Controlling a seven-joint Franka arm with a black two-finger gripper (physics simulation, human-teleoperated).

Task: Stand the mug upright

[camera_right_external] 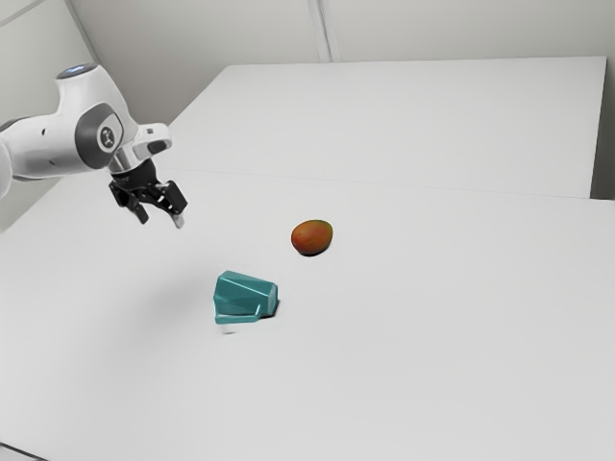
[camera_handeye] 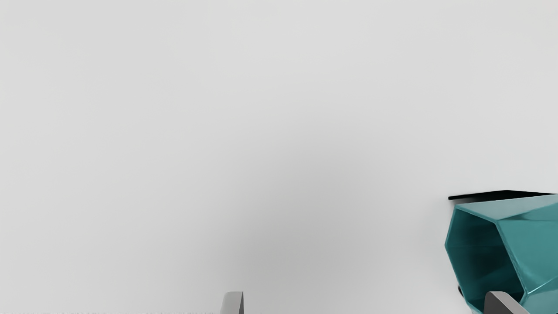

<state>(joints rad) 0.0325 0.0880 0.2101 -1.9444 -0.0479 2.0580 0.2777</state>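
Teal mug [camera_right_external: 244, 292] lying on its side on the table [camera_right_external: 413, 375], handle and reddish fruit [camera_right_external: 312, 237] visible in exterior view; wrist view reveals its hollow interior. Gripper [camera_right_external: 161, 219] apart, fingers spread.

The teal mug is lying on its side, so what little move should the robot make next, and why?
I'd suggest shifting the gripper sideways toward the mug before lowering: its fingers stand open above the table, but the wrist view shows the mug mostly off to one side of their gap.
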